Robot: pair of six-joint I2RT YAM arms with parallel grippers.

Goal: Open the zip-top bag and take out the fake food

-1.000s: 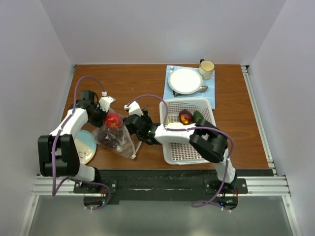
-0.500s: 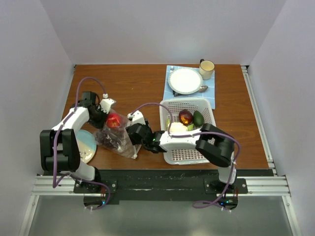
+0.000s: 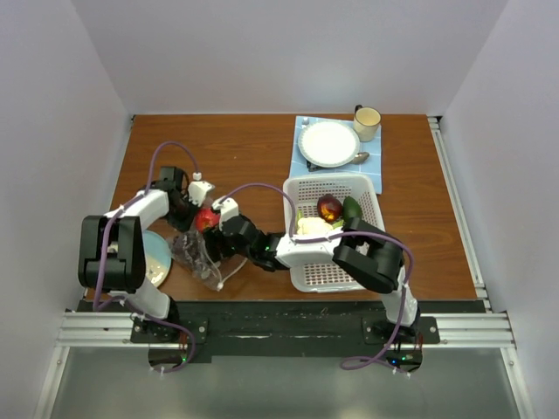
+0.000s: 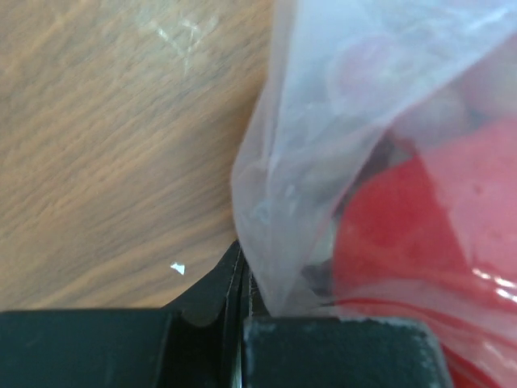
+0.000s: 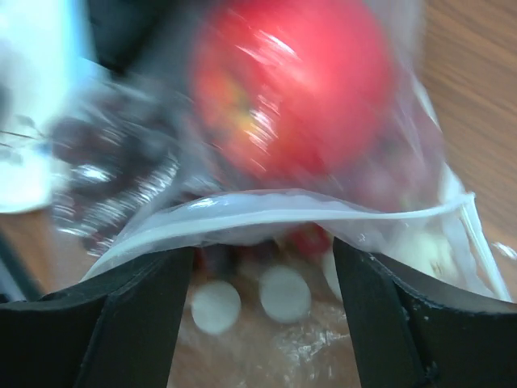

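The zip-top bag (image 3: 196, 255) lies crumpled on the wooden table at the left, clear with pale round dots. Inside it sits fake food: a red ball-like fruit (image 3: 206, 218) and a dark piece lower down. My left gripper (image 3: 194, 202) is shut on the bag's film (image 4: 307, 145) at its far edge, the red fruit (image 4: 428, 218) just beside the jaws. My right gripper (image 3: 225, 237) stands open at the bag's mouth. The bag's rim (image 5: 283, 210) stretches across between its fingers (image 5: 137, 315), with the red fruit (image 5: 291, 89) straight ahead.
A white perforated basket (image 3: 332, 271) at centre right holds a dark red piece (image 3: 329, 208), a green piece (image 3: 351, 209) and a cream piece (image 3: 312, 227). Behind it a white plate (image 3: 329, 142) and cup (image 3: 367, 120) rest on a blue mat. A pale plate (image 3: 157, 257) lies at the left.
My right gripper has moved left from beside the bag up to its mouth. The left gripper has lowered with the bag's edge, and the bag has bunched up.
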